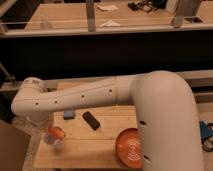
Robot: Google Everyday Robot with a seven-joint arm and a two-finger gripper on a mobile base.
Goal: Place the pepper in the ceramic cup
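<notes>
Where the wooden table (95, 145) lies nearest, an orange plate (131, 150) with white swirls sits at its right front, and at its left front the pepper (56, 132) rests on the rim of the ceramic cup (53, 143), its tip pointing right. The gripper (50, 136) is above these two, though whether it is clamped or loose I cannot tell. Further back lie a black oblong object (91, 120) and a small blue one (69, 115), under the white arm (85, 97) that spans from right to left, and beyond a dark partition (115, 55) stands another wooden table (65, 15) with papers.
</notes>
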